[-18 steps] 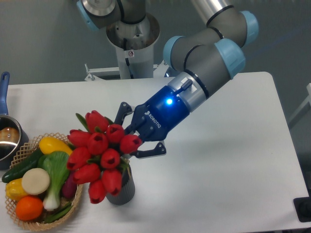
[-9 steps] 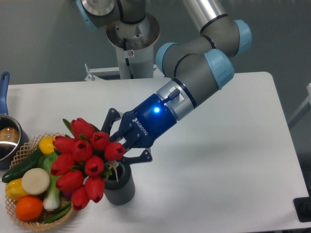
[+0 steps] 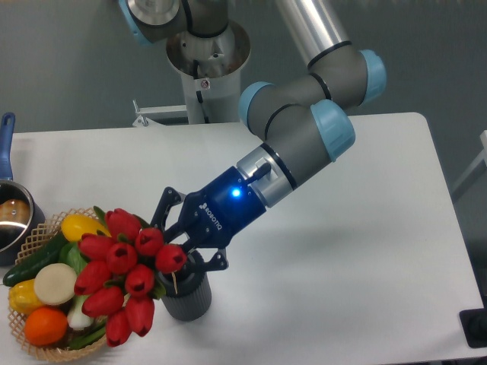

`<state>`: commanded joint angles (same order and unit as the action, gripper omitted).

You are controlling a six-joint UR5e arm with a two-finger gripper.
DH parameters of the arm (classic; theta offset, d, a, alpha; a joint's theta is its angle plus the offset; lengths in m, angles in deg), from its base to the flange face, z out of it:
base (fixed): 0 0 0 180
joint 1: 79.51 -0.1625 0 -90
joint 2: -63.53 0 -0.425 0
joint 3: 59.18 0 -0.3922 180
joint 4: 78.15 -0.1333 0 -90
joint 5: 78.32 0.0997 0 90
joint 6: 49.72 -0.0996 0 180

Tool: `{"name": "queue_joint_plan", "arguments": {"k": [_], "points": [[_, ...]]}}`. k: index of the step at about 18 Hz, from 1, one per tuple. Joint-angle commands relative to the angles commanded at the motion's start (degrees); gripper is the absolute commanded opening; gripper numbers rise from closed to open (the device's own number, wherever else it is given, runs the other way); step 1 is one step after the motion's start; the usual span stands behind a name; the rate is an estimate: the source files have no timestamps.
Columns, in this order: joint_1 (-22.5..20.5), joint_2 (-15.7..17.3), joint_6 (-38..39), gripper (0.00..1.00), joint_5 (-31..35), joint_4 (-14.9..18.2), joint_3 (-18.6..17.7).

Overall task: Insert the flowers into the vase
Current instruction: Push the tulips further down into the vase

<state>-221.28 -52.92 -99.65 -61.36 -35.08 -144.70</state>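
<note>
Red flowers (image 3: 122,270), light and floppy, are hanging from the gripper (image 3: 173,242), pinching stems above the vase (image 3: 190,295).

A white desk (image 3: 358,251) with rounded corners fills most of the view. At its front left corner sits a woven wicker basket (image 3: 34,236) holding produce: a yellow pepper (image 3: 80,226) at the back, a dark green cucumber (image 3: 34,261) along the left side, a pale round vegetable (image 3: 55,284) in the middle, a second yellow item (image 3: 20,295) beside it, an orange (image 3: 46,325) at the front, and a green-and-white leafy vegetable (image 3: 76,313) partly hidden. A blue-handled pot (image 3: 11,209) stands just behind the basket, at the left edge of view. A grey wall (image 3: 68,61) lies behind the desk.
</note>
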Motion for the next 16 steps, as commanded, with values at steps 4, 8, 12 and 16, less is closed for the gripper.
{"name": "queue_joint_plan", "arguments": {"k": [4,8,12,16], "points": [[0.7,-1.1,0.0,0.07,2.5,0.0,-0.1],[0.9,-1.6,-0.3,0.11,3.5,0.0,-1.4],[0.9,-1.1,-4.3,0.15,4.0,0.0,-5.2],[0.4,0.7,-8.9,0.21,4.8,0.0,-11.2]]}}
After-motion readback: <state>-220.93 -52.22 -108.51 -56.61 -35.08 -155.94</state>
